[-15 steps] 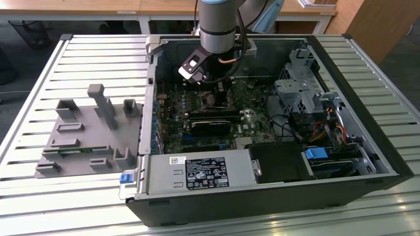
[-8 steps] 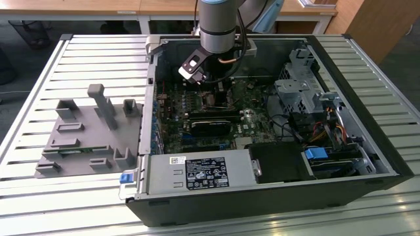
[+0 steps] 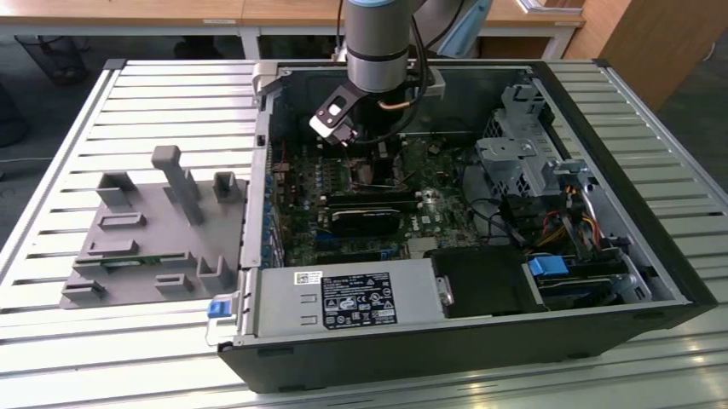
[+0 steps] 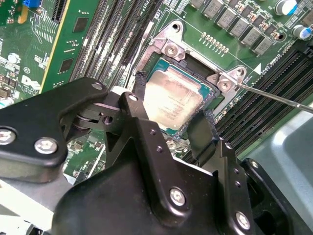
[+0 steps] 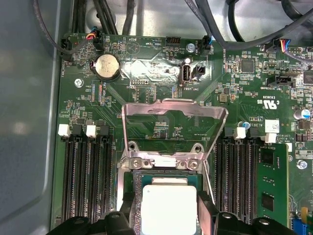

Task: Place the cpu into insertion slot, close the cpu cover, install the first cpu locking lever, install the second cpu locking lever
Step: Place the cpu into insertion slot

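Second wrist view: the pincer (image 4: pixel 174 97) grips the cpu (image 4: pixel 168 100) by two opposite edges at the insertion slot (image 4: pixel 195 62). The cpu cover (image 5: pixel 173 106) stands raised at the slot's edge.

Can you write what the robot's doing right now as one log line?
gripper: shut on cpu | cpu: at insertion slot | cpu cover: open, raised

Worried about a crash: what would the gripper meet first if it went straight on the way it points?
The slot, right beneath the cpu that the gripper holds; the gap between them is unclear.
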### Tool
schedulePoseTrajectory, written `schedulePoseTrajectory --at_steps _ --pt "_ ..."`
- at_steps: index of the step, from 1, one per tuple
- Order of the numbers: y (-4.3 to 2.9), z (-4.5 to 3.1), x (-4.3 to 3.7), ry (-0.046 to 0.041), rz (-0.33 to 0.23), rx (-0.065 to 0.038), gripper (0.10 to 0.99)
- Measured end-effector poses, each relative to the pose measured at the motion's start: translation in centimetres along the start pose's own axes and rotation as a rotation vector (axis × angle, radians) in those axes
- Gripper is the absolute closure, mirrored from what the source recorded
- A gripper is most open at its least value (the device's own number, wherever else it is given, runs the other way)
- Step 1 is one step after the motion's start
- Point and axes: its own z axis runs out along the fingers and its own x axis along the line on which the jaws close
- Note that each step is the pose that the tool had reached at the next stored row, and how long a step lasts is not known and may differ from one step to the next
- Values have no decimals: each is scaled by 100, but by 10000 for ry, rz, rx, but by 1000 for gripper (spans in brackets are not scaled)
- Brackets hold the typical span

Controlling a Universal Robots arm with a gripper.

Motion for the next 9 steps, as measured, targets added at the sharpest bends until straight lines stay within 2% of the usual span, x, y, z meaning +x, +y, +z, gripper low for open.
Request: schedulePoseTrajectory --at_steps 9 --pt "7 11 23 22 2 1 471"
